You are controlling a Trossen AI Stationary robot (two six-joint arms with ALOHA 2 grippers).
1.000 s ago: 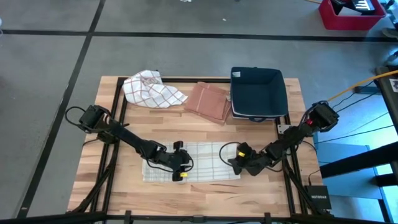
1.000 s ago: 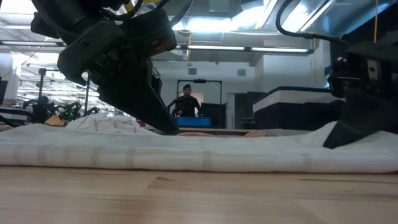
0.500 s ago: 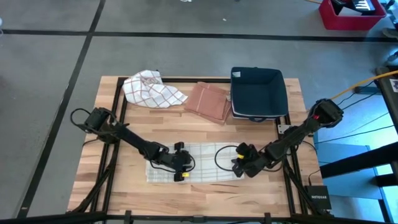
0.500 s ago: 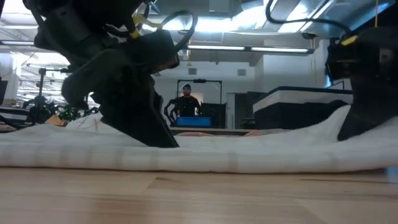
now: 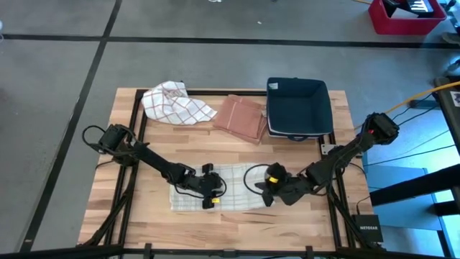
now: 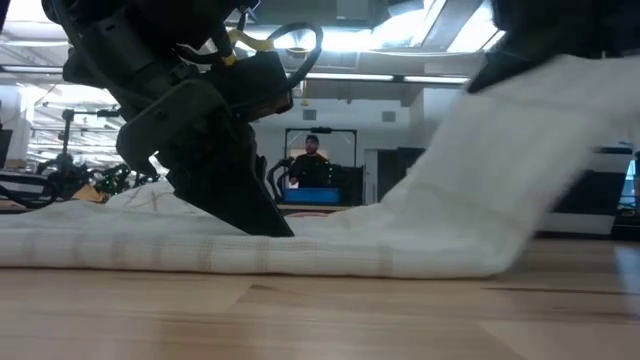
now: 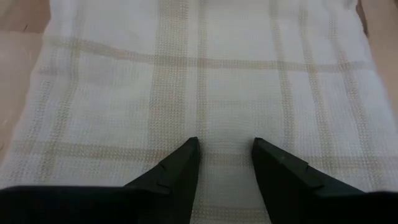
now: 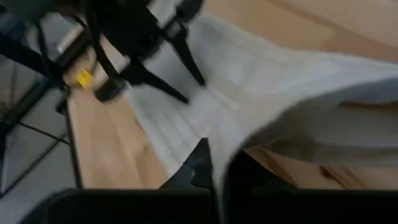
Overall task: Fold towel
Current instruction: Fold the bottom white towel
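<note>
A white towel with faint plaid lines (image 5: 185, 198) lies flat on the table's near middle; its right end (image 6: 540, 120) is raised off the wood. My left gripper (image 5: 210, 191) is open, with its tips down on the flat part of the towel (image 7: 205, 87). My right gripper (image 5: 267, 185) is shut on the towel's right end and stands above the towel's right part. My left gripper sets its two open fingertips (image 7: 189, 152) on the towel's flat middle part, slanting down from the table's left. The cloth under them lies on the table. My right gripper pinches the towel's right end (image 8: 217, 140) between its two shut fingers. That end is lifted clear, and the cloth slopes down from it to the part lying on the table (image 6: 430, 255).
A crumpled plaid towel (image 5: 176, 102) lies at the back left, a folded brownish cloth (image 5: 241, 116) at the back middle, and a dark blue bin (image 5: 298, 108) at the back right. Bare wood shows along the near edge (image 5: 237, 223).
My right gripper has risen and gone toward the table's left edge with the towel's right end. That end has come up off the table and over the flat part, while the left part has stayed flat under my left gripper.
</note>
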